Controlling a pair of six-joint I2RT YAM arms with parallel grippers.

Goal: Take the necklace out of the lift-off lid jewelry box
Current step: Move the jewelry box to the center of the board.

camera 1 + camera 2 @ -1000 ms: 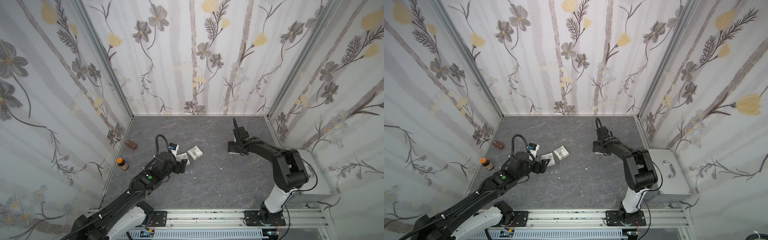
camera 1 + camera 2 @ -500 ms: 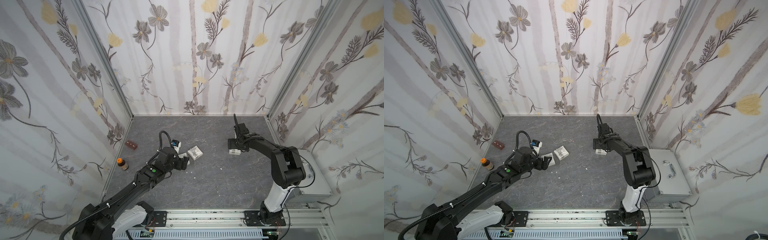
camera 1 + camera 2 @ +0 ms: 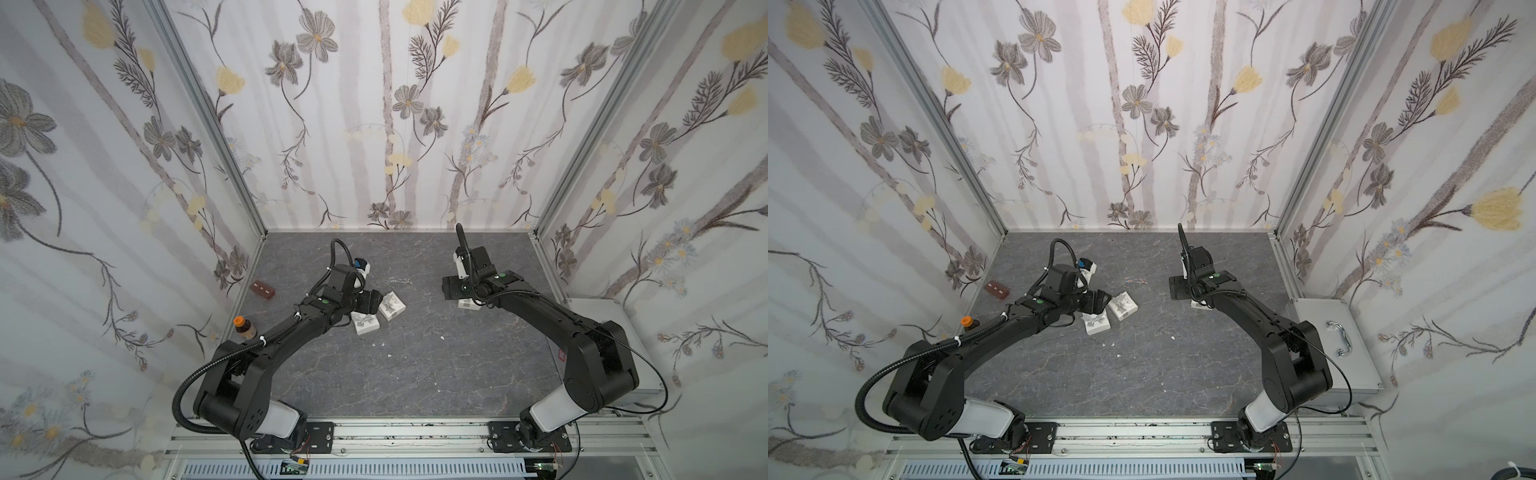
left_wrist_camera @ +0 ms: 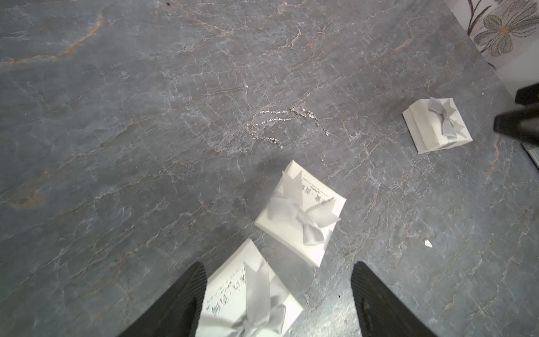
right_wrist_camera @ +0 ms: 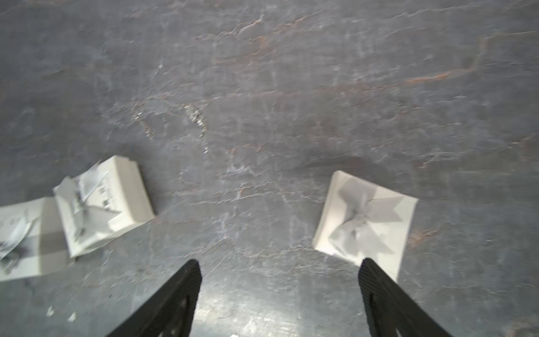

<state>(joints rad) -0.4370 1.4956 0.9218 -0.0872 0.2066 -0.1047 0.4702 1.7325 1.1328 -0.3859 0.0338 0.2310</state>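
Fingers [image 4: 180, 300] wide; necklace [image 4: 302, 112] sharp, left wrist only

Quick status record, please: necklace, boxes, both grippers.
necklace: loose on table, outside every box
left gripper: open, empty, at first box
second box: beside first box
third box: alone, by right gripper
right gripper: open, empty
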